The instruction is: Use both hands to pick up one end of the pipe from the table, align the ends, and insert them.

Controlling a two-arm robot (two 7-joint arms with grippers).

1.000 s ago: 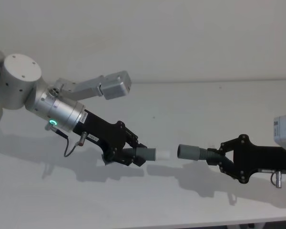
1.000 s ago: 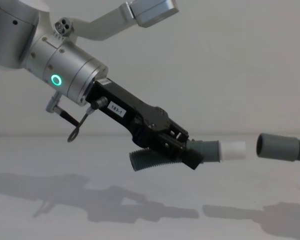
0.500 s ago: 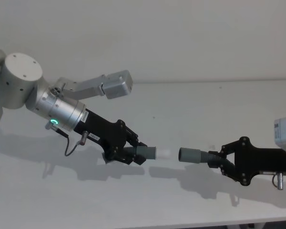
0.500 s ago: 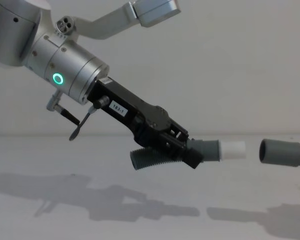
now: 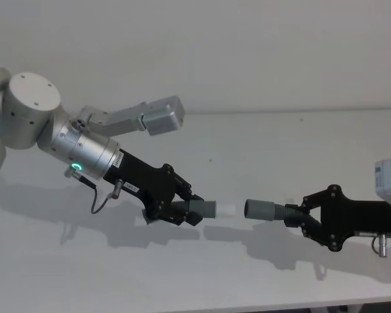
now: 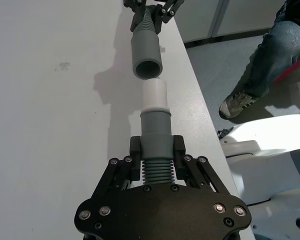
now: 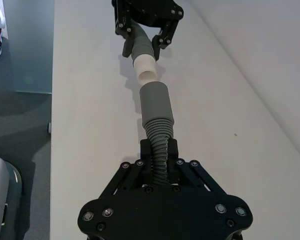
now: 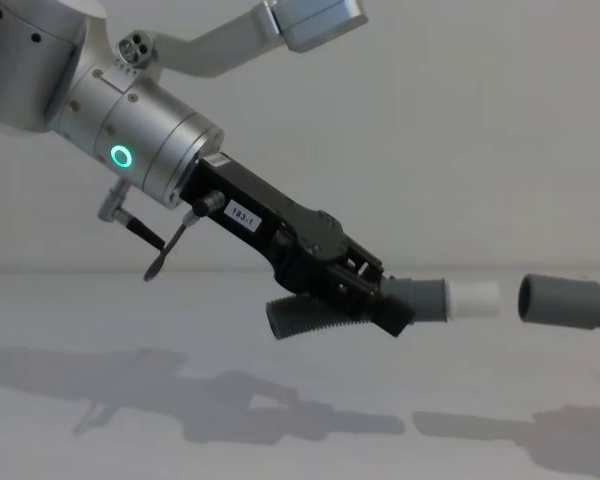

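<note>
You're at the alignment step, both pieces held above the table (image 5: 260, 150). Left gripper (image 5: 182, 212) clamps the plug piece (image 5: 212, 210); right gripper (image 5: 300, 218) clamps the cuff piece (image 5: 264, 210). The ends sit just apart, so close straight along their axis.

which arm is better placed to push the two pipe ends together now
Probably the left. Its tool grips the piece close behind the white tip, so a push would stay stiff and aimed at the open cuff. The right tool holds its piece farther back on the bendy ribbed part.
</note>
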